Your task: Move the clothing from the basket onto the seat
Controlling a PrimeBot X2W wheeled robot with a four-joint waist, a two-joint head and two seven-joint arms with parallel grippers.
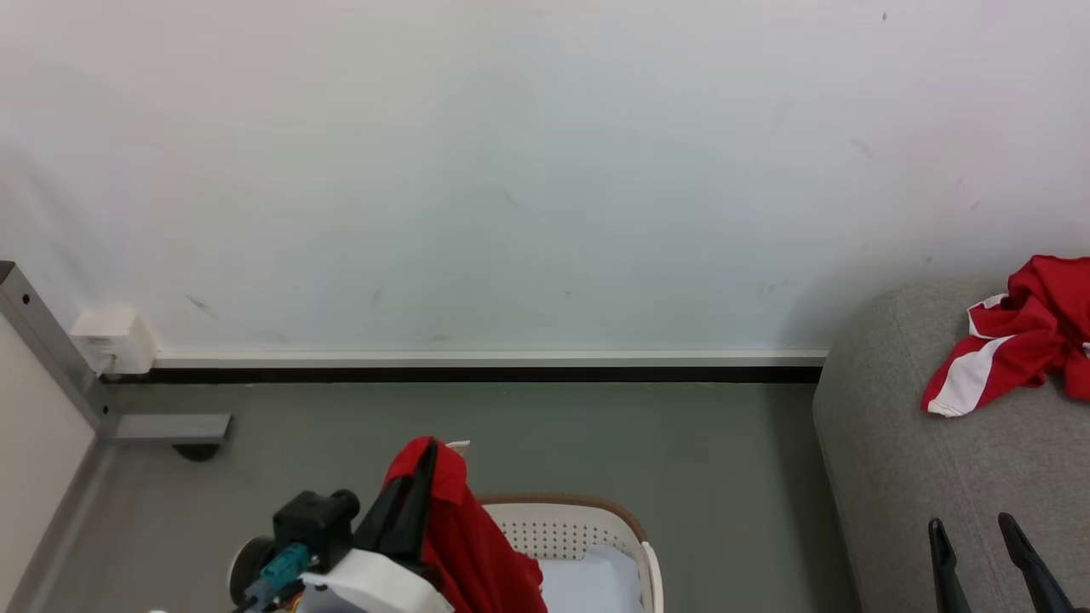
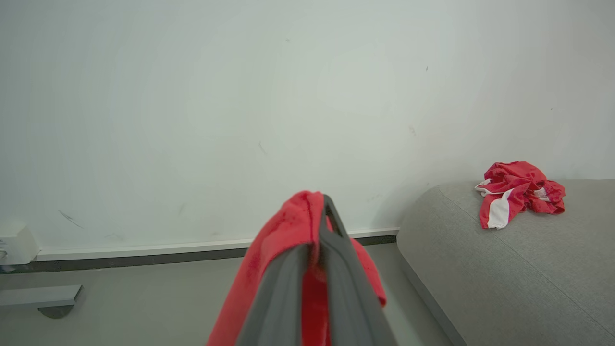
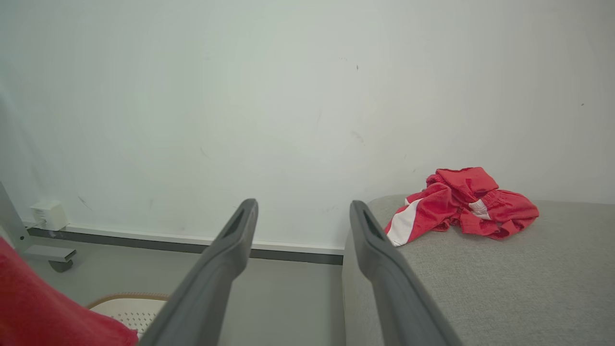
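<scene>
My left hand (image 2: 323, 206) pinches the floppy red cloth (image 1: 464, 532) near its top, over the oval cream plastic basket (image 1: 626, 519). It looks light. My right hand (image 3: 302, 211) is spread near the grey fabric seat (image 1: 937, 477).

Scuffed white wall (image 1: 511, 170), grey floor (image 1: 528, 443)

The floor (image 1: 596, 443) and wall (image 1: 511, 170) are looked down on from the head, the basket (image 1: 566, 528) close at the bottom edge. The wall is faced low and nearly level from both wrists, a red garment (image 2: 283, 240) right before the left lens. The seat (image 1: 920, 477) and its red shorts (image 1: 1022, 340) are shared by all three.
</scene>
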